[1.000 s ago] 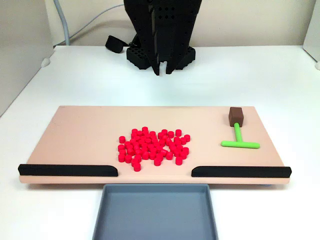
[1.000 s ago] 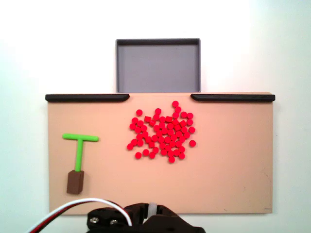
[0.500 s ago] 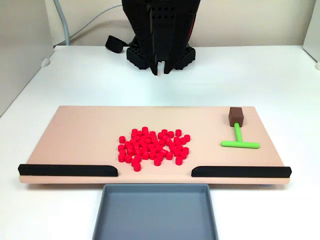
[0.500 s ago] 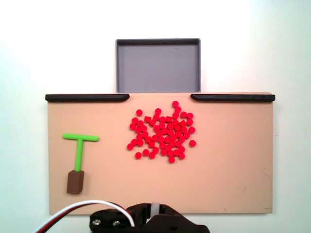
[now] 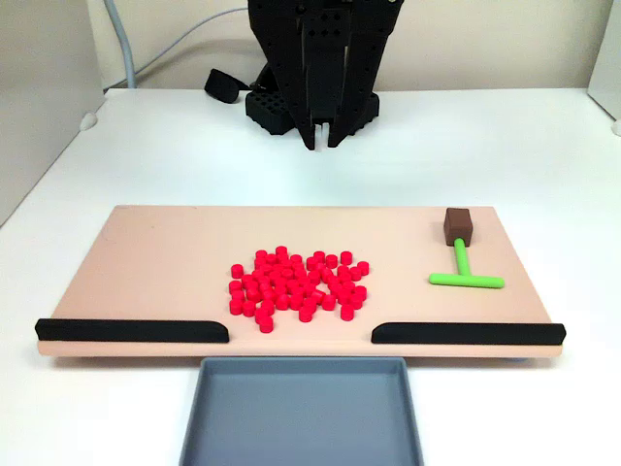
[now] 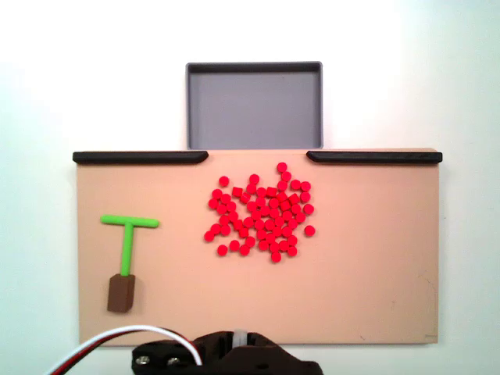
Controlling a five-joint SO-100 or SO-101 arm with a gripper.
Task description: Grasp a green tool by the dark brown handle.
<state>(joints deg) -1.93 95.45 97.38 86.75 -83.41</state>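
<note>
- Nearest in a fixed view is a grey tray [image 5: 301,408] on the white table [image 5: 146,155], butted against the front edge of a tan board [image 5: 165,252].
- Two long black strips [image 5: 131,330] line that front edge, with a gap between them opening onto the tray.
- A heap of small red cylinders [image 5: 299,287] lies near the middle of the board.
- The green tool [image 5: 464,272] lies flat on the board's right part in this view, well apart from the red heap; its crossbar is towards the strips and its stem runs back to the dark brown handle [image 5: 458,225], near the board's far edge.
- Farthest back, the black arm stands beyond the board, its gripper [image 5: 323,142] pointing down over bare table near the arm's base.
- The gripper's two finger tips hang close together with a thin slit between them and nothing held; whether they are fully closed I cannot tell.
- The handle lies forward of the gripper and to its right in this view, well apart from it, with nothing touching the tool.
- In the other fixed view, from the arm's side, the green tool [image 6: 129,238] lies on the board's left, with the dark brown handle [image 6: 122,293] at the near end, close to the board's near edge.
- There the arm's black body with a white and red cable [image 6: 117,337] shows at the bottom edge, just right of the handle and nearer to the camera.
</note>
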